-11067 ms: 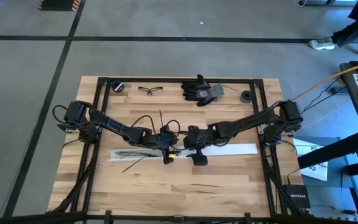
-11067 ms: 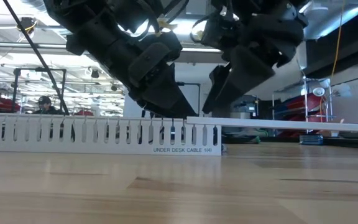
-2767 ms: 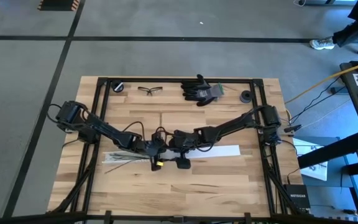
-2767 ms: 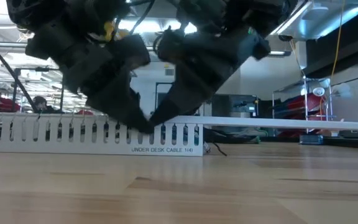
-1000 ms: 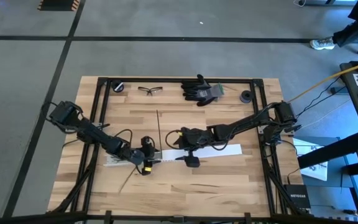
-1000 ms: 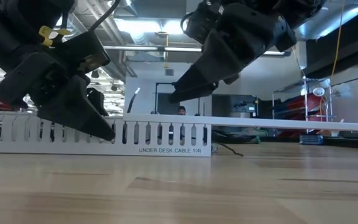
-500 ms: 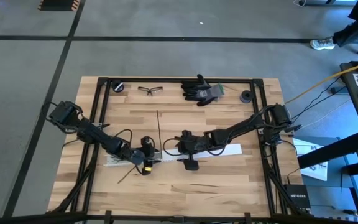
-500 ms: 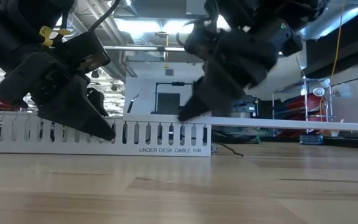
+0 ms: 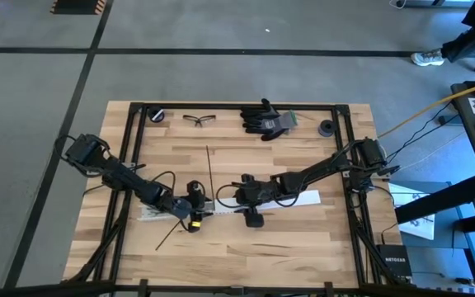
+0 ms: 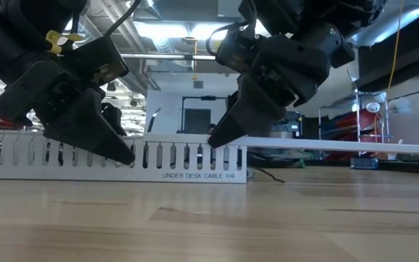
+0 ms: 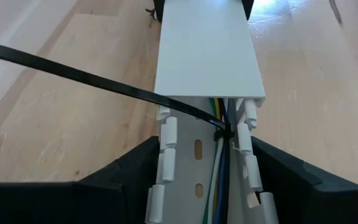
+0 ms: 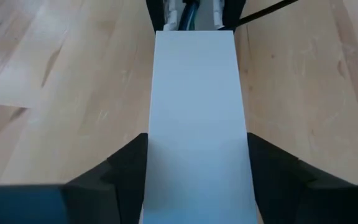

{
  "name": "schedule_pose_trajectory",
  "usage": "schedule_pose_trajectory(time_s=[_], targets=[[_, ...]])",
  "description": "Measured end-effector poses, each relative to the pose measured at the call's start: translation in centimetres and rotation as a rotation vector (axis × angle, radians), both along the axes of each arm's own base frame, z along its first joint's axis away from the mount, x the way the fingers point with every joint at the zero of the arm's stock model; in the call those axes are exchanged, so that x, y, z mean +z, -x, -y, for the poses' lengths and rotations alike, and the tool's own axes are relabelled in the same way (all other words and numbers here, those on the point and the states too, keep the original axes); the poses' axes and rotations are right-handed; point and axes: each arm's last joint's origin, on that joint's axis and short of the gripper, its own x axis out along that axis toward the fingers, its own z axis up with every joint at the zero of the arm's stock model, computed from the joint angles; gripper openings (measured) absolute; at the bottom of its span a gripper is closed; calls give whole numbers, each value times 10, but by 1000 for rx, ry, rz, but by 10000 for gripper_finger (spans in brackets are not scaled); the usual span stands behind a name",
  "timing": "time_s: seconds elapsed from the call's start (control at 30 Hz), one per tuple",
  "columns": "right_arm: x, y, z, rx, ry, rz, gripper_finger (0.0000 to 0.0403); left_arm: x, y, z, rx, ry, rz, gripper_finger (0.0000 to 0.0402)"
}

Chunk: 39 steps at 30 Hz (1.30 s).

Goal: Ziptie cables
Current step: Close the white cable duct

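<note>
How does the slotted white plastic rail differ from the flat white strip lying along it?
The slotted white plastic rail is an open channel with toothed side walls and coloured wires inside; the flat white strip is smooth, without slots. The rail sits between the left gripper's jaws, the strip between the right gripper's. Both are white, long and in line, with the strip overlapping the top of the rail's right end.

"UNDER DESK CABLE 1(4)" (on rail (image 10: pixel 115 155))
</note>
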Motion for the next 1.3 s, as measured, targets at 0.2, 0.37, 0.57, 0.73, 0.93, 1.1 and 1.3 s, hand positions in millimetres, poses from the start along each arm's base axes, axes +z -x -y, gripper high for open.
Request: schedule_pose_trajectory(time_s=[0.2,0.37,0.57,0.73,0.93,1.1,1.3], targets=[[-6,-6,-1,-19,-28,39,208,0,0,0,0,3,1,208],[-6,-12,-2,-32,-46,63,218,0,0,0,0,6,3,208],[-9,-32,-7,-14,-38,51,215,-2,2,0,0,0,-12,208],[-8,-42,-9,-22,-22,46,220,-2,3,0,-1,1,-19,208],[-6,-45,-9,-18,-24,42,221,-2,2,0,3,10,-12,208],[-7,-44,-9,-16,-19,25,240,-1,1,-1,12,22,-4,222],[-7,-43,-4,-4,12,7,306,4,-7,-6,32,9,15,282]])
